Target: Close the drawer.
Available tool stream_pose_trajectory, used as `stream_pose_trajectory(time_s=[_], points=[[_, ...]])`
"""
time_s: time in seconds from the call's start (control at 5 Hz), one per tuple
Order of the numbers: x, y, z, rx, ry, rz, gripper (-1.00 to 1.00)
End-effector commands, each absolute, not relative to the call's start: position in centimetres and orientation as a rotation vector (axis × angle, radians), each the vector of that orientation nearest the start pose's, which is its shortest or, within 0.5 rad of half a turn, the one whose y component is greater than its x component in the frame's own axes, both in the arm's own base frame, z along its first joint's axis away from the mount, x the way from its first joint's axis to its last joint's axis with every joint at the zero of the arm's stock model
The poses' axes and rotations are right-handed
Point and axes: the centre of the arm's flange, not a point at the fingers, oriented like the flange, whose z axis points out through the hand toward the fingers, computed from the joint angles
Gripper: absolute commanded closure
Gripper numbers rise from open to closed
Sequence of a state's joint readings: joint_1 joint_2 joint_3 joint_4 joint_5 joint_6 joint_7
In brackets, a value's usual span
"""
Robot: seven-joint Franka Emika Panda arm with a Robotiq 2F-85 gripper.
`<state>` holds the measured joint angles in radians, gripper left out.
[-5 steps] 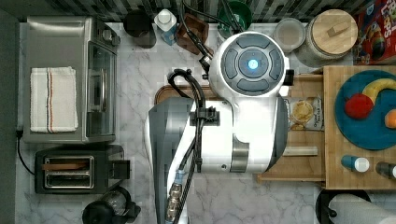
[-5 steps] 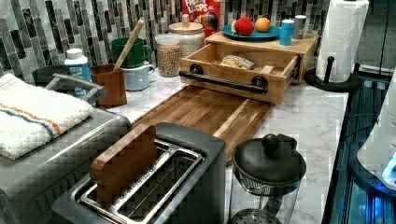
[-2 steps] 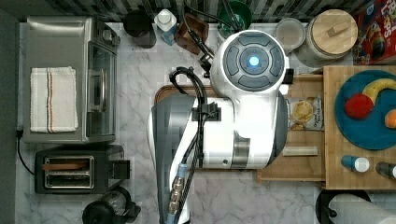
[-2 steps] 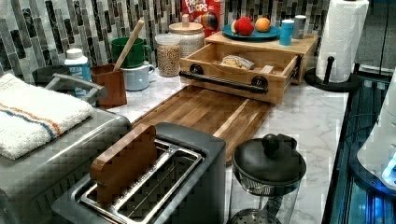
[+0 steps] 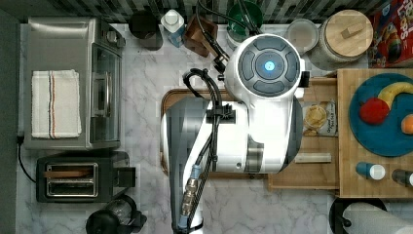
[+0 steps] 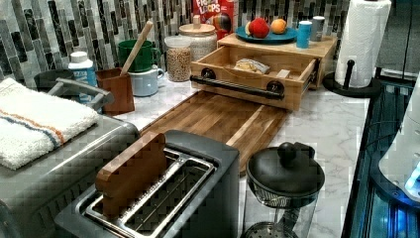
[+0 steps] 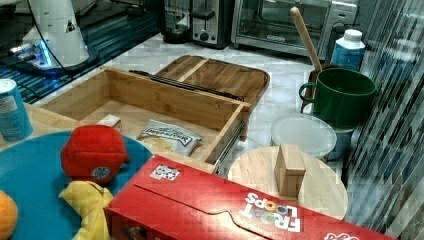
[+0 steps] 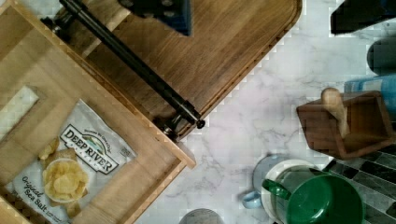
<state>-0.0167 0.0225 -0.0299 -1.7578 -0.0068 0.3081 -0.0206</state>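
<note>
Basically drawer open on marble counter, tiled backsplash behind.

You're looking at a white marble countertop carrying everything here. A dark wood cutting board is lying flat in the middle, and the open drawer is sitting just beyond it in the left view. A toaster and a French press are standing near the left view's camera, with a toaster oven beside them. A paper towel holder is standing at the left view's far right.
</note>
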Motion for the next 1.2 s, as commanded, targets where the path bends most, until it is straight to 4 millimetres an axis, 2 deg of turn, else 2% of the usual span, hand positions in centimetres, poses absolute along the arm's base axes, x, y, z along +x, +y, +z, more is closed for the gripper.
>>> stream_pose_trajectory(time_s=[0.2,0.4,0.6,0.8,1.0,1.2], points=[[55.6,4.2,52.7,-3.067,0.671,-0.158,-1.0],[54.2,5.7,50.8,-3.103,0.548,-0.178,-1.0],[52.9,6.5,47.8,-3.168,0.399,-0.206,-1.0],[52.9,5.7,44.9,-3.163,0.197,-0.138,-1.0],[52.9,5.7,42.2,-3.197,0.086,-0.126,-1.0],[53.5,4.6,38.7,-3.187,0.007,-0.043,-1.0]])
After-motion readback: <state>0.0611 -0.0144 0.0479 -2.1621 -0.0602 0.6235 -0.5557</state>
